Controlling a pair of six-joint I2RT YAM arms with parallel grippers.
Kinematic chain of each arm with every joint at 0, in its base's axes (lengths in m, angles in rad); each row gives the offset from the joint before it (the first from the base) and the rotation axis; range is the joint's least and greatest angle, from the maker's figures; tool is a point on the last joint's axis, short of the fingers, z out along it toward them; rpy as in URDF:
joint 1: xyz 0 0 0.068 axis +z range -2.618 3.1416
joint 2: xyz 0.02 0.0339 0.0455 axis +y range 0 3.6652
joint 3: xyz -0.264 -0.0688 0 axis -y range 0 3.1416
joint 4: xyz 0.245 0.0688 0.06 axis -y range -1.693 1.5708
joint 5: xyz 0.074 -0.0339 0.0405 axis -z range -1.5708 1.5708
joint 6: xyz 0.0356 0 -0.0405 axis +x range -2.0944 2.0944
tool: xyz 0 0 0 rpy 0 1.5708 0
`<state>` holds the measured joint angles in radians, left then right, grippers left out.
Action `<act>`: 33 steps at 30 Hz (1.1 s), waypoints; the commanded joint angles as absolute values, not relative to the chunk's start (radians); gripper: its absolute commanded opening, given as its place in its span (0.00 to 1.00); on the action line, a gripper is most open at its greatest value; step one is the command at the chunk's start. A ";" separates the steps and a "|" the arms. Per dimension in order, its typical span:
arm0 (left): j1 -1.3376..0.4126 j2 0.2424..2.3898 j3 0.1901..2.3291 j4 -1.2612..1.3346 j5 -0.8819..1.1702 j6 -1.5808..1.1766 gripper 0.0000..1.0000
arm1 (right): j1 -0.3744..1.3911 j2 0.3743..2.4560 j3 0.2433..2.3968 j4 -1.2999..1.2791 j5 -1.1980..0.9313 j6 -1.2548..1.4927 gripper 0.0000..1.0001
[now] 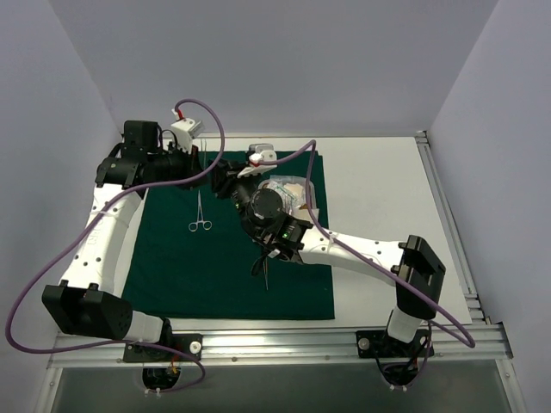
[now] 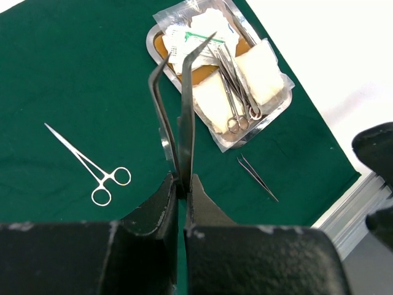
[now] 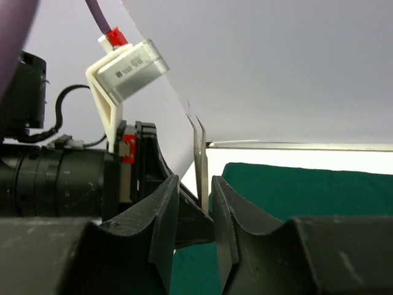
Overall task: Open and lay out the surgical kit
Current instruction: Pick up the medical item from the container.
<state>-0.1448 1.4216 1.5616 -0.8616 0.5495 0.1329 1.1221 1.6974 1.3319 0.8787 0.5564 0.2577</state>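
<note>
The dark green drape lies spread open on the table. The steel tray sits at its far side and holds gauze pads, ring-handled clamps and a clear packet. One clamp and thin tweezers lie loose on the cloth. My left gripper is shut on bent tweezers, held above the cloth. My right gripper is open, with its fingers still short of those tweezers and the left fingertips.
Both grippers are above the drape's far middle part, the left gripper next to the right gripper. The loose clamp and thin tweezers lie below them. Bare white table lies to the right. Walls close in the back and both sides.
</note>
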 commanded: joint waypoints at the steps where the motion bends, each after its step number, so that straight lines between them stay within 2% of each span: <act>1: -0.160 1.400 1.560 -0.818 0.535 0.120 0.02 | 1.118 1.719 1.417 0.924 0.595 0.239 0.24; 20: -0.184 1.401 1.555 -0.821 0.546 0.130 0.02 | 1.057 1.834 1.514 0.829 0.538 0.324 0.25; 33: -0.204 1.407 1.552 -0.815 0.466 0.156 0.02 | 1.043 1.898 1.595 0.741 0.517 0.359 0.18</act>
